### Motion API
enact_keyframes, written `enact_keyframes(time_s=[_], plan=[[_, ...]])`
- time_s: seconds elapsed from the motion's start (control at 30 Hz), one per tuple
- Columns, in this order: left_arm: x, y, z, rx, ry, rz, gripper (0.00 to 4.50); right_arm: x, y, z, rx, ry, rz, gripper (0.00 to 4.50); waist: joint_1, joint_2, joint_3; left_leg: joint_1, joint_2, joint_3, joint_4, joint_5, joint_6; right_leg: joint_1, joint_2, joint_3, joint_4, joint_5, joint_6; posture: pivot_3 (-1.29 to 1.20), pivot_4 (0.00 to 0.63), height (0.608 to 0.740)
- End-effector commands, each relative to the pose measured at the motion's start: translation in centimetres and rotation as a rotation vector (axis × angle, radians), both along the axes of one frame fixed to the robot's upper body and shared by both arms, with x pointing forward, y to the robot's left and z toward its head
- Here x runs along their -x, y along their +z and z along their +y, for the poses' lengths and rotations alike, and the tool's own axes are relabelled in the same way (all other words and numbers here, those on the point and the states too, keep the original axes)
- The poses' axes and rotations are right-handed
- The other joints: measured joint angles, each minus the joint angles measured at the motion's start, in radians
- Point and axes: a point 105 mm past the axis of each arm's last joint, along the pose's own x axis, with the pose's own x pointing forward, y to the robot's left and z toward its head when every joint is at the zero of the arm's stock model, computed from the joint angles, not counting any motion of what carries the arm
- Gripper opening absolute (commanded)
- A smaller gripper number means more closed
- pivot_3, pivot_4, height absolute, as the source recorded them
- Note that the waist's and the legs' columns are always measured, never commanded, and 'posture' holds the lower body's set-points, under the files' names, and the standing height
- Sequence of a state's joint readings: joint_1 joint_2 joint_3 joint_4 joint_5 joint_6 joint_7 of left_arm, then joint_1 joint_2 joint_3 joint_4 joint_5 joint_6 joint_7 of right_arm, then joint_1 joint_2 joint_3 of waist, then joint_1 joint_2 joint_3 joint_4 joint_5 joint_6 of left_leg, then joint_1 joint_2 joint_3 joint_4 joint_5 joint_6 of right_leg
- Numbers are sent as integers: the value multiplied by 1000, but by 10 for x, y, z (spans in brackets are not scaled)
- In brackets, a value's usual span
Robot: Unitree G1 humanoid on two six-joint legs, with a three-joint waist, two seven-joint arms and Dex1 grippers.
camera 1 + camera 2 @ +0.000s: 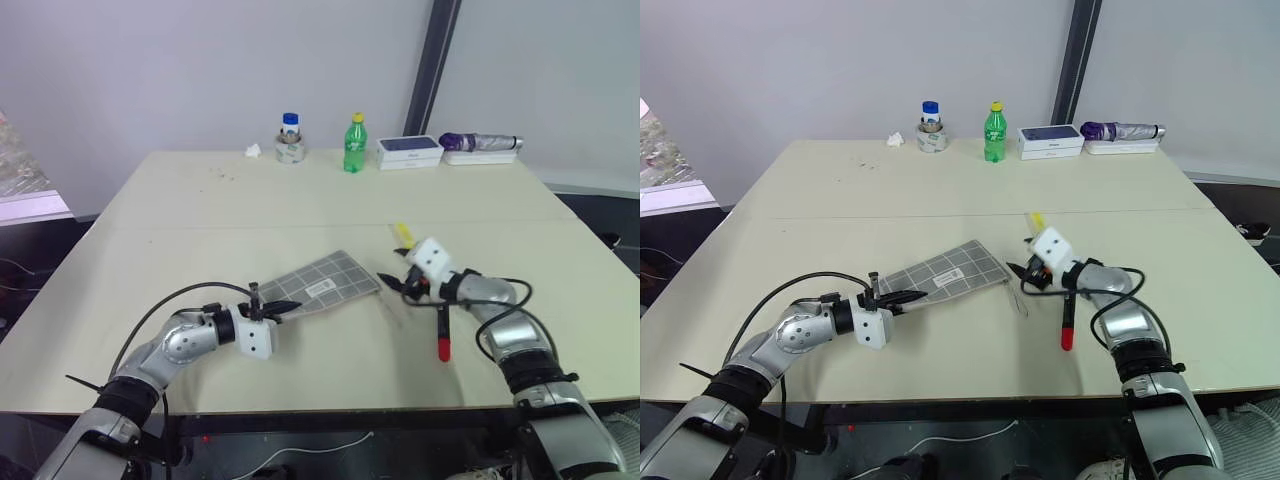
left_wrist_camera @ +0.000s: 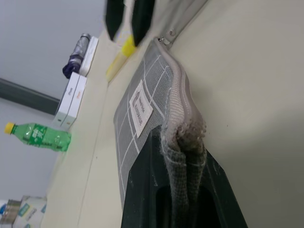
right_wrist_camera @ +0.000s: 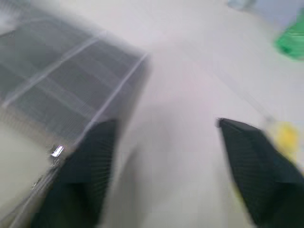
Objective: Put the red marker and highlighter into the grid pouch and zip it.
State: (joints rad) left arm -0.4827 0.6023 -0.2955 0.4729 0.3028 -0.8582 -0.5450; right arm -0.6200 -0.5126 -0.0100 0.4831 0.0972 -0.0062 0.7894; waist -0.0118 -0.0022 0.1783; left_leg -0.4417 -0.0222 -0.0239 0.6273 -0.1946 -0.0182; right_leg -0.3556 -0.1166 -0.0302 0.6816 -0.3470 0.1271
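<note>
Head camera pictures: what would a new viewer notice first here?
The left gripper is shut on a corner of the grid pouch, mid-table. The right gripper stands open at the pouch's other end, with the red marker and the yellow highlighter lying beside it.

The grid pouch lies left of the red marker, highlighter behind.

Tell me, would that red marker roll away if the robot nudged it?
Probably: the red marker looks slim and round and lies loose on the flat table. It should be light and stiff, easy to pinch, perhaps slippery.
</note>
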Motion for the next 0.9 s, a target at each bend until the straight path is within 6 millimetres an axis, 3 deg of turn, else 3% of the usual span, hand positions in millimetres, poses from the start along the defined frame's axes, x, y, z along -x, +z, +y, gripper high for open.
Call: enact_keyframes(time_s=[0.03, 0.27, 0.47, 0.57, 0.77, 0.8, 0.9], plan=[[0, -1, 5, -2, 37, 5, 0, 17, 7, -6, -125, 34, 72, 4440, 3, 0, 0, 0, 0, 0, 0, 0, 0, 0, 0, 0, 0, 0, 0, 0, 150, 740], [-3, 0, 4, 15, 80, 3, 0, 40, -14, 22, -120, 62, 201, 4440, 0, 0, 0, 0, 0, 0, 0, 0, 0, 0, 0, 0, 1, 0, 0, 0, 150, 740], [-3, 6, -5, 34, 74, -2, 0, 42, -41, 29, -22, 6, 293, 4440, 6, 0, 0, 0, -1, -1, 1, 0, 0, 0, -1, 0, 1, 0, 0, 0, 150, 740], [-3, 6, -5, 33, 75, -3, 0, 38, -44, 33, 21, -20, 292, 3565, 5, 0, 0, 0, -1, -1, 1, 0, 0, 0, 0, 0, 1, 0, 0, 0, 150, 740], [-3, 4, -3, 24, 86, 0, 0, 43, -37, 56, 18, 54, 279, 375, 2, 0, 0, 0, -1, -1, 1, 0, 0, 0, 0, 0, 1, 0, 0, 0, 150, 740], [-3, 3, -3, 24, 87, 2, 0, 47, -36, 61, 18, 84, 278, 48, 2, 0, 0, 0, -1, -1, 1, 0, 0, 0, 0, 0, 1, 0, 0, 0, 150, 740], [-3, 2, -4, 23, 87, 5, 0, 59, -32, 79, 50, 190, 249, 48, 2, 0, 0, 0, -1, -1, 0, 0, 0, 0, 0, 0, 1, 0, 0, 0, 150, 740]])
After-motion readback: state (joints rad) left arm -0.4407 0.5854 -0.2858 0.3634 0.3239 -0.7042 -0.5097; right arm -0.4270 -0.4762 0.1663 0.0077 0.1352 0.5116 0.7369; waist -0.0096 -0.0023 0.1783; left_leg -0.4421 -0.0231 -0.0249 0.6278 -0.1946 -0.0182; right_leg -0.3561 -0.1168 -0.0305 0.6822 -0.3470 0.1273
